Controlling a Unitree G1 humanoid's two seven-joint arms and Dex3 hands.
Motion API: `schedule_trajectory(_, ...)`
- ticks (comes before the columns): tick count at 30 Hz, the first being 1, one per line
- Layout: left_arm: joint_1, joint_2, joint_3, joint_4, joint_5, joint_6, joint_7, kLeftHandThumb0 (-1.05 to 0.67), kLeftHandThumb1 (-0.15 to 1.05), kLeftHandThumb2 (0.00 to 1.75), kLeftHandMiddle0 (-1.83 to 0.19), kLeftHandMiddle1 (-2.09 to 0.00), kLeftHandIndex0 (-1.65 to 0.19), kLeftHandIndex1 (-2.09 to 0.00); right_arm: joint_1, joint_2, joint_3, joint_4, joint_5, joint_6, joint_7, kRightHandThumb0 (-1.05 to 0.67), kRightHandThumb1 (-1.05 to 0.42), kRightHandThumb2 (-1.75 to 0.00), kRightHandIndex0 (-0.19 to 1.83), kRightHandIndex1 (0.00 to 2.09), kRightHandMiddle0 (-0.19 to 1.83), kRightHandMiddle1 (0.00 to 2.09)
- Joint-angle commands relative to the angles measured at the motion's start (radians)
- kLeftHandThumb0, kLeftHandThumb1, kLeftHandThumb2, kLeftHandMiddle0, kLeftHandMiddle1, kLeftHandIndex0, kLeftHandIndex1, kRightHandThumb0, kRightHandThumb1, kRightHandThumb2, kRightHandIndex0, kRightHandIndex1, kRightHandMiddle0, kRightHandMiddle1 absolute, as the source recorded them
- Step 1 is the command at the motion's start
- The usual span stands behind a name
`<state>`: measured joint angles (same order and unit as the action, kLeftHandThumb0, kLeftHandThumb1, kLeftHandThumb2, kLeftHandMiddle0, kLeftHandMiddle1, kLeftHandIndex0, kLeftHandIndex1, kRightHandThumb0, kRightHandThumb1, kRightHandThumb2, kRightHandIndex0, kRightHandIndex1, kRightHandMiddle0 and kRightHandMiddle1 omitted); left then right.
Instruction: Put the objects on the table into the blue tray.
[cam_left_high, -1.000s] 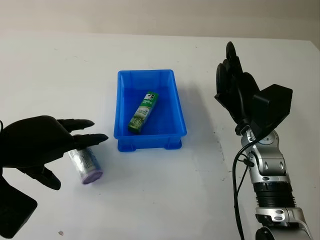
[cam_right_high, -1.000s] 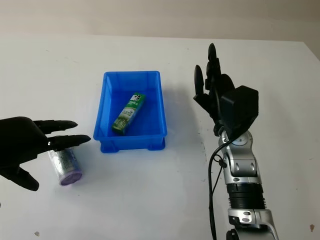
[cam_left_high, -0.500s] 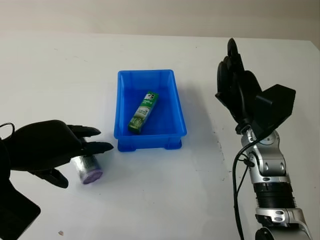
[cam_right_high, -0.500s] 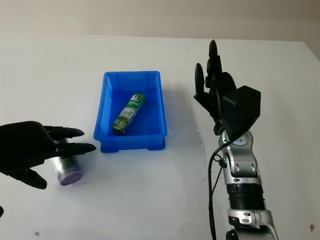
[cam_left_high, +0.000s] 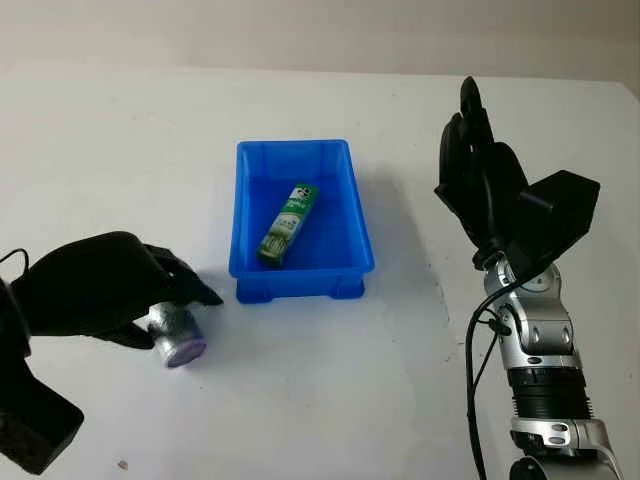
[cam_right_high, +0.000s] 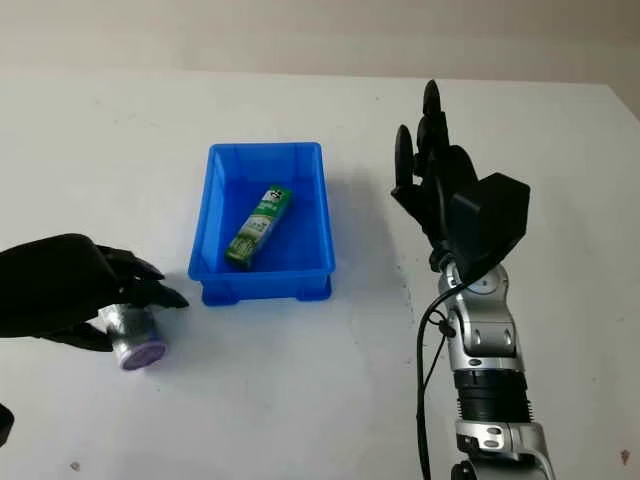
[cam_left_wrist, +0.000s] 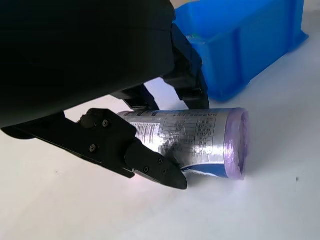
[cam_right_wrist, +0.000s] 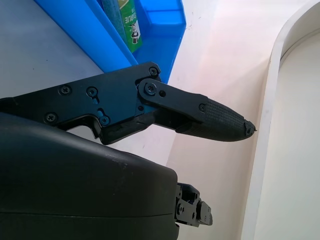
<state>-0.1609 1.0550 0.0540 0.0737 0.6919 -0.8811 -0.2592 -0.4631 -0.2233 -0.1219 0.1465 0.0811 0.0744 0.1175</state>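
Left wrist view: my left hand (cam_left_wrist: 125, 115) pinches the silver can (cam_left_wrist: 200, 142) lying near the table's (cam_left_high: 330, 400) left edge; right hand (cam_left_high: 480, 180) spread, raised beside the blue tray (cam_left_high: 355, 215).

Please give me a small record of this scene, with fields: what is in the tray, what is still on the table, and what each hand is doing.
tray: blue tray at the table's middle
in tray: green tube, lying flat
on table: silver can with purple end, on its side, left of the tray
left hand: left hand shut on the can, can on the table
right hand: right hand open, raised right of the tray, holding nothing
left to do: can into the tray
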Motion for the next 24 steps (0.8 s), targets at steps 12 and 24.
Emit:
schedule_trajectory(12,0.061,-0.060,-0.104,0.090,0.118,-0.004,0.150,-0.33,0.86,0.06,-0.17,-2.04,-0.22,-1.48,-0.002,-0.008,-0.009,-0.019,0.003,-0.009,0.012,-0.76,-1.05,-0.71,-0.19,0.00,-0.19,0.00)
schedule_trajectory(24,0.093,-0.053,-0.130,0.128,0.267,0.072,0.315,-0.57,1.05,0.24,-1.52,-2.09,-0.56,-2.09,-0.005,-0.004,-0.014,-0.010,0.011,-0.013,0.015,-0.74,-1.05,-0.71,-0.19,0.00,-0.19,0.00)
